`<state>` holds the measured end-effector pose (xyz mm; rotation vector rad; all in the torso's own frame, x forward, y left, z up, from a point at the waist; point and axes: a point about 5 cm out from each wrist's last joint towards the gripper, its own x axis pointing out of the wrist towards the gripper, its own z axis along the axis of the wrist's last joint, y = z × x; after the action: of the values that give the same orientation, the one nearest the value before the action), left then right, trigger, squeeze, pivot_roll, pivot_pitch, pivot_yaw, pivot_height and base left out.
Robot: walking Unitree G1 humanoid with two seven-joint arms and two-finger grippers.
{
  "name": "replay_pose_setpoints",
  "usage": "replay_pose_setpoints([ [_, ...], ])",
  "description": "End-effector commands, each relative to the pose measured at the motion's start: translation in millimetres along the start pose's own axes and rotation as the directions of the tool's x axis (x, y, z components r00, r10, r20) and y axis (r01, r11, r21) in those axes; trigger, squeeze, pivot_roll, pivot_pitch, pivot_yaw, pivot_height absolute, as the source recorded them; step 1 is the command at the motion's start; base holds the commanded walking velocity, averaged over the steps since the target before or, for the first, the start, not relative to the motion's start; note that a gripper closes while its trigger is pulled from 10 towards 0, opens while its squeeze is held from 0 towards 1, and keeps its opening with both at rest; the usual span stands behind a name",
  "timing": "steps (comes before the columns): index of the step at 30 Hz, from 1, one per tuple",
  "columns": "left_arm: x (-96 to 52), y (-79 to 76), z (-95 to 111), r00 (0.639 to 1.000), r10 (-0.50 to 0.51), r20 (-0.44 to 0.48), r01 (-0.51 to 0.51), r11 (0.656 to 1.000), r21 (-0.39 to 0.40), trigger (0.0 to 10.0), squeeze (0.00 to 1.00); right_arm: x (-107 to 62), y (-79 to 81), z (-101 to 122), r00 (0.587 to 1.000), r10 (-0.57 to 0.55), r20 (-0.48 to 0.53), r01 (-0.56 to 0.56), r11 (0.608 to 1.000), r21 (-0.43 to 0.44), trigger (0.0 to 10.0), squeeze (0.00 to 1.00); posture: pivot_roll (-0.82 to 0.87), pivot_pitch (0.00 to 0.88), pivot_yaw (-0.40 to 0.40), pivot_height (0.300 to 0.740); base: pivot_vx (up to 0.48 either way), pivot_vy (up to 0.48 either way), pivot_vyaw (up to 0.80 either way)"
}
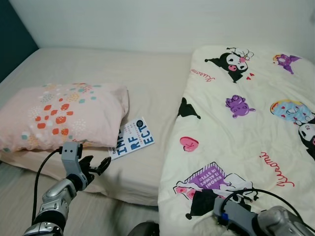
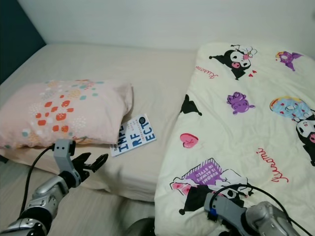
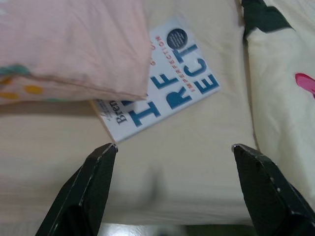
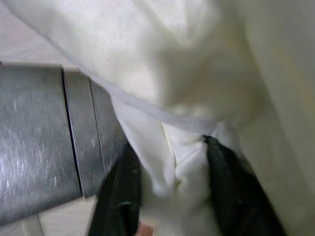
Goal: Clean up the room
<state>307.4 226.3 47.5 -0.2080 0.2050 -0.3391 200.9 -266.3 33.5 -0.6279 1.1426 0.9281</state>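
Lower left, the left gripper hovers fingers spread short of the book tucked under the pillow, so tidying looks barely begun, while lower right the right gripper pinches a fold of the quilt.

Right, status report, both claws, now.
Left claw open, short of the book. Right claw shut on the blanket. Pillow overlaps the book's corner.

Bedroom, bed, pillow (floral), cartoon quilt
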Motion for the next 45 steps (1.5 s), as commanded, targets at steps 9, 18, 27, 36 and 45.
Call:
replay_pose_setpoints([
  [9, -7.9, -7.1, -13, 0.964, -0.215, -0.154, 0.222, 0.974, 0.031, 10.0, 0.0, -49.9, -4.2, -14, 0.971, -0.102, 0.217, 0.041, 0.962, 0.269, 10.0, 1.0, -0.1, 0.196, 0.147, 0.626, 0.0, 0.0, 0.0],
  [18, -2.4, -9.2, 5, 0.944, -0.311, -0.106, 0.313, 0.95, -0.001, 10.0, 0.0, -102.5, -45.2, 4, 0.724, -0.489, 0.487, 0.211, 0.829, 0.518, 10.0, 1.0, -0.11, 0.197, 0.142, 0.626, 0.0, 0.0, 0.0],
  [27, -6.2, -4.8, -5, 0.965, -0.236, -0.112, 0.232, 0.972, -0.044, 10.0, 0.0, -63.9, 11.7, 25, 0.814, -0.145, 0.563, -0.06, 0.942, 0.329, 10.0, 1.0, -0.12, 0.193, 0.133, 0.626, 0.0, 0.0, 0.0],
  [36, -18.2, -5.5, -21, 0.941, -0.298, -0.164, 0.282, 0.953, -0.11, 10.0, 0.0, -63.8, 47.4, 5, 0.91, 0.096, 0.404, -0.187, 0.963, 0.193, 10.0, 1.0, -0.12, 0.188, 0.127, 0.626, 0.0, 0.0, 0.0],
  [45, -26.6, -19.0, -28, 0.843, -0.514, -0.161, 0.47, 0.848, -0.246, 10.0, 0.0, -133.0, 45.2, 37, 0.641, 0.073, 0.764, -0.218, 0.972, 0.09, 10.0, 1.0, -0.14, 0.175, 0.129, 0.626, 0.0, 0.0, 0.0],
])
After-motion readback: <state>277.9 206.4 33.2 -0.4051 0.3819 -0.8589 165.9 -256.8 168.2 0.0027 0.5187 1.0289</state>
